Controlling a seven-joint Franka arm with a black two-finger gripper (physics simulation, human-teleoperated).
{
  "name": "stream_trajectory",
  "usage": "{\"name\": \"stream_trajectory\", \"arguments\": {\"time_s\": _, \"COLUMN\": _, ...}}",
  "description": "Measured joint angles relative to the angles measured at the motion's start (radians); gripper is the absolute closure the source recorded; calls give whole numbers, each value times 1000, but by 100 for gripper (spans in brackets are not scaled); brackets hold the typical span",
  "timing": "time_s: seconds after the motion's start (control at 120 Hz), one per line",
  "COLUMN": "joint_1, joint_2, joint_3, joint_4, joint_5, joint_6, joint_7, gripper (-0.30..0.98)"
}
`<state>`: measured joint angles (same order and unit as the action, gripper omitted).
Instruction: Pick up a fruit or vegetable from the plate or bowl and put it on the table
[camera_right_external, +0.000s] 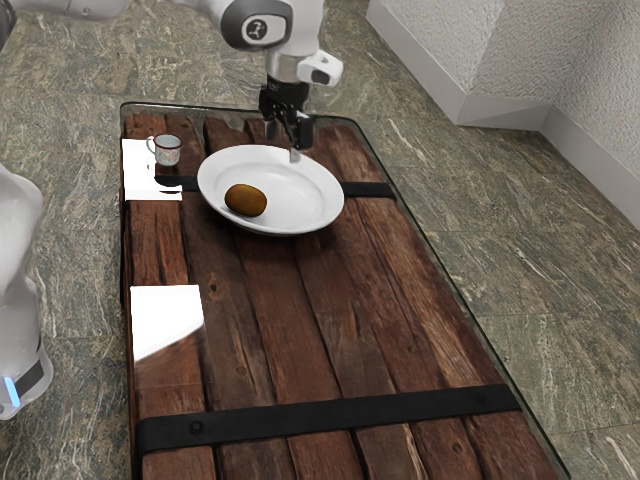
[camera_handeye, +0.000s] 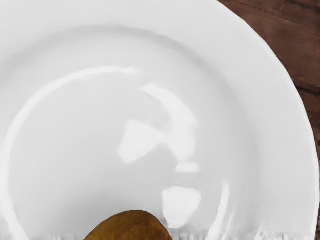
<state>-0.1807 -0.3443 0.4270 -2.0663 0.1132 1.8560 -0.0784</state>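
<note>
Picking up the brown, potato-like food (camera_right_external: 246, 200) turns on one offset: from your claw (camera_right_external: 283, 142), it lies lower, towards the exterior view's left and nearer that camera. The claw hangs by the far rim of the white plate (camera_right_external: 325, 202), its fingers apart with nothing between them. You'll want to carry it across the dish before you lower it, I'd judge, since straight down from here looks likely to miss.

The food rests inside the plate, on the side towards the bench's (camera_right_external: 280, 330) long edge at the exterior view's left; the plate itself sits near the bench's far short edge. Its long axis runs roughly left to right in the exterior view, tipping slightly down to the right, so try to have the fingers close across the narrower width. A grip off-centre could roll it up the plate's slope. You have just the one arm (camera_right_external: 215, 8) to bring over, and the enamel mug (camera_right_external: 167, 151) stands near the far left corner, so set down away from it, perhaps mid-bench.

Watch what you can't read: the wrist view cuts the food off at its lower edge, the claw's height over the rim is unclear, and the exact kind of food is uncertain.
</note>
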Motion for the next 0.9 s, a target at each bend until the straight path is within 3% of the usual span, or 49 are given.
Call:
{"name": "stream_trajectory", "arguments": {"time_s": 0.233, "joint_1": 16, "joint_2": -157, "joint_3": 8, "joint_4": -219, "joint_5": -3, "joint_6": 69, "joint_7": 257, "gripper": 0}}
{"name": "stream_trajectory", "arguments": {"time_s": 0.383, "joint_1": 49, "joint_2": -148, "joint_3": 51, "joint_4": -285, "joint_5": -5, "joint_6": 89, "joint_7": 376, "gripper": 0}}
{"name": "stream_trajectory", "arguments": {"time_s": 0.9, "joint_1": 42, "joint_2": -85, "joint_3": 105, "joint_4": -301, "joint_5": -1, "joint_6": 166, "joint_7": 621, "gripper": 0}}
